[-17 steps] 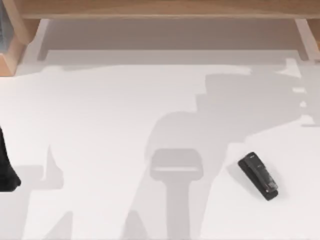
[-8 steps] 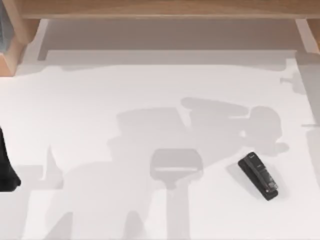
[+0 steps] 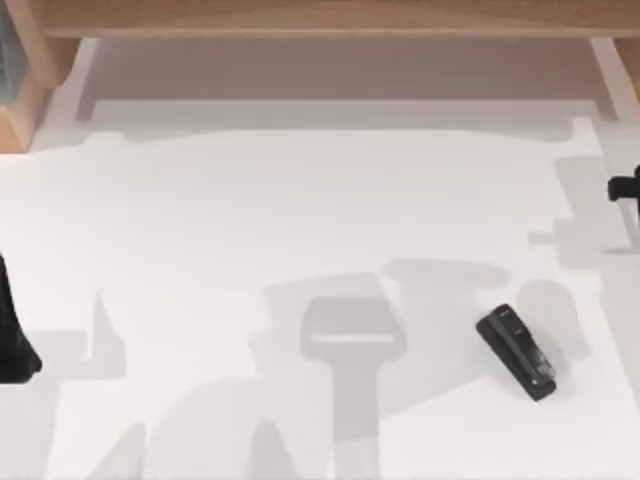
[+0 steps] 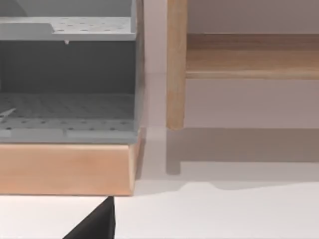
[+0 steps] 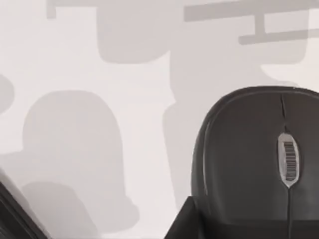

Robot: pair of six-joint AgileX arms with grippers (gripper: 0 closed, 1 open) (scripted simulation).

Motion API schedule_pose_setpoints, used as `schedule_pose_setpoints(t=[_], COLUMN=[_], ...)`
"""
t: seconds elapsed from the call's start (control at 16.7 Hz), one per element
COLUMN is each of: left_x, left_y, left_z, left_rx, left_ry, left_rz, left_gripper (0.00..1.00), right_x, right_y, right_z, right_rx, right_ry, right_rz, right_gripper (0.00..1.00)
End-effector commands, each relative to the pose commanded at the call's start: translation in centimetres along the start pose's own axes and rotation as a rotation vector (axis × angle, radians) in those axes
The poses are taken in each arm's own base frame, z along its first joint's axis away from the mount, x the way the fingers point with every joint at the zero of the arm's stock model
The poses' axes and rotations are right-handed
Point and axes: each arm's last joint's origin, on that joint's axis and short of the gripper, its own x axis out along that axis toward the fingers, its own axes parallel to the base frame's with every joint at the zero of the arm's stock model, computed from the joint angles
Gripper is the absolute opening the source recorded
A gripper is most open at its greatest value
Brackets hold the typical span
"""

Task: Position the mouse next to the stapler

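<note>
The stapler (image 3: pixel 515 352), a small black bar with a lighter tip, lies at an angle on the white table (image 3: pixel 200 220), right of centre and near the front. The mouse (image 5: pixel 249 154) is black with a grey scroll wheel; the right wrist view has it very close, seen from above. A dark part of my right gripper (image 5: pixel 182 224) overlaps the mouse's near edge. A black piece of my right arm (image 3: pixel 625 188) shows at the table's right edge, beyond the stapler. My left arm (image 3: pixel 10 340) is parked at the left edge.
A wooden shelf (image 3: pixel 320 18) runs along the back of the table. A grey perforated rack on a wooden base (image 4: pixel 67 164) stands at the back left, beside a wooden post (image 4: pixel 175 64). Arm shadows fall across the white surface.
A black piece of my right arm has come into the top view at the right edge. The arm shadows have shifted right and toward the front. The stapler has not moved.
</note>
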Motion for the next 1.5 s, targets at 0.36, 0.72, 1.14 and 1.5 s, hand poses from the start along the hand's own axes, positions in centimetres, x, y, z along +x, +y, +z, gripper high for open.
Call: schedule_pose_setpoints(t=[0.36,0.72,1.14,1.5], left_x=[0.0,0.0,0.0,0.0], left_y=[0.0,0.0,0.0,0.0], left_z=[0.0,0.0,0.0,0.0], left_rx=[0.0,0.0,0.0,0.0], left_ry=[0.0,0.0,0.0,0.0], left_rz=[0.0,0.0,0.0,0.0], left_gripper=[1.0,1.0,1.0,1.0], right_x=[4.1,4.9,4.7,4.0], right_y=[1.4,1.7,1.6,1.8], right_z=[-4.2,-5.0,-4.8,-4.2], right_rx=[-0.095,-0.116,-0.11,-0.111], right_ry=[0.102,0.122,0.109,0.062], right_rz=[0.006,0.007,0.01,0.021], right_gripper=[0.0,0.0,0.0,0.0])
